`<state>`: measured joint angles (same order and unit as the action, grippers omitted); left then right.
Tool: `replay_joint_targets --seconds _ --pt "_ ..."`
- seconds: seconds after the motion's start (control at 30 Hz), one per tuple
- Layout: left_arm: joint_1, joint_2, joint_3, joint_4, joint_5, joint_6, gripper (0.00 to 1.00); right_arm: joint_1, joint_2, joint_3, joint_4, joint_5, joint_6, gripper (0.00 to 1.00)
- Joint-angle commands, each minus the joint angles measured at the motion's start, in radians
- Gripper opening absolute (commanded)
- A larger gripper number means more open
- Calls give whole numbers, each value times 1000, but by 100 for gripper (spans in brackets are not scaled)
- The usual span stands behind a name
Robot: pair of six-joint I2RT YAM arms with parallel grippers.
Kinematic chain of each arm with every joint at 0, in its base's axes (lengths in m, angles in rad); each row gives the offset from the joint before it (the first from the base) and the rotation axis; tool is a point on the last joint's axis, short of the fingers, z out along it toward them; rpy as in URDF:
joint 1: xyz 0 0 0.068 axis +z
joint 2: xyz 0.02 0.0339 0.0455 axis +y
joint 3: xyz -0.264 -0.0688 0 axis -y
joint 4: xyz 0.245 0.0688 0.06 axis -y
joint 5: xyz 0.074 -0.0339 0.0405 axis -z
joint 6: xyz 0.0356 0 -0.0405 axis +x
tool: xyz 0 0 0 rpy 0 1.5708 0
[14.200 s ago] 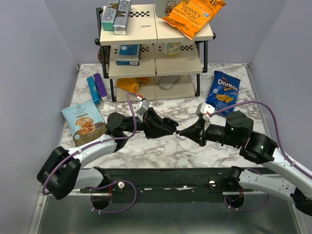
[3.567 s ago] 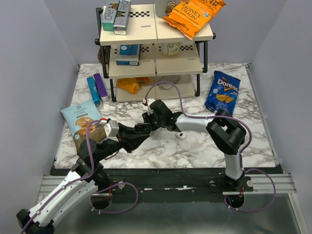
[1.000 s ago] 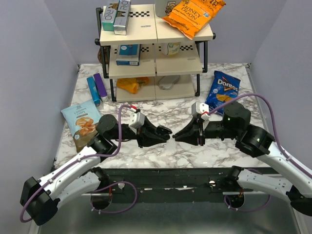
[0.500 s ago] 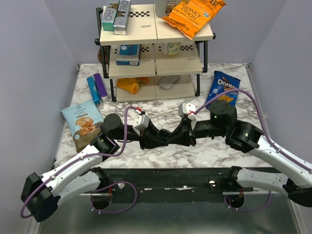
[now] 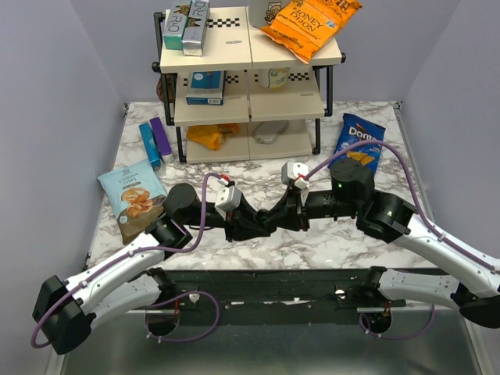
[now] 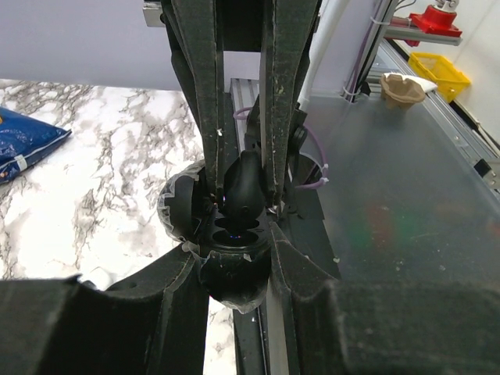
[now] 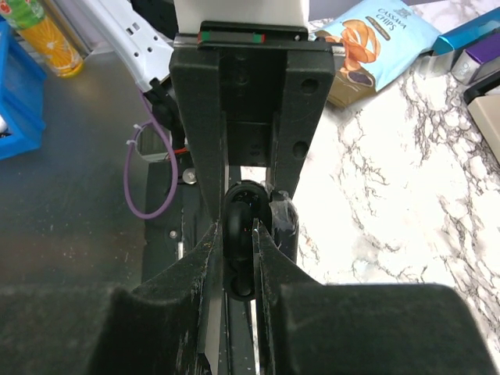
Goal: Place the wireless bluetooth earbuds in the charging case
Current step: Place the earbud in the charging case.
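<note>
My left gripper and right gripper meet tip to tip over the front middle of the marble table. In the left wrist view my left gripper is shut on the charging case, which looks dark here, with its lid flipped open to the left. My right gripper's fingers come in from above, shut on one black earbud that sits at the case's open socket. The right wrist view shows that earbud pinched in my right gripper. The second earbud does not show.
A cream shelf rack with boxes and an orange chip bag stands at the back. A blue Doritos bag lies at right, a cassava chips bag and blue and purple tubes at left.
Over the last second my right gripper moved left with the earbud until it met my left gripper. My left gripper has stayed near the table's front middle with the case.
</note>
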<state>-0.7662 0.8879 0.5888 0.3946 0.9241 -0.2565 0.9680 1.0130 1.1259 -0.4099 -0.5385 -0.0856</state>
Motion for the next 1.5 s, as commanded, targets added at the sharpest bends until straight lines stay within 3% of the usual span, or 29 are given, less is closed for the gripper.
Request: replay_joint_targets --seconds 0.0,0.4,0.73,1.27,1.47 --pt "-10 -17 2 -5 -19 28 0 9 9 32 26 35 7 1" --pt "-15 -21 0 -8 -48 33 0 15 36 40 6 52 10 1" --pt "-16 -32 0 -14 -70 39 0 15 38 45 -15 89 12 22" --pt "-16 -56 -7 -19 -97 40 0 18 44 48 -27 137 29 31" --pt "-16 -53 -30 62 -105 -10 0 17 53 61 -29 155 38 33"
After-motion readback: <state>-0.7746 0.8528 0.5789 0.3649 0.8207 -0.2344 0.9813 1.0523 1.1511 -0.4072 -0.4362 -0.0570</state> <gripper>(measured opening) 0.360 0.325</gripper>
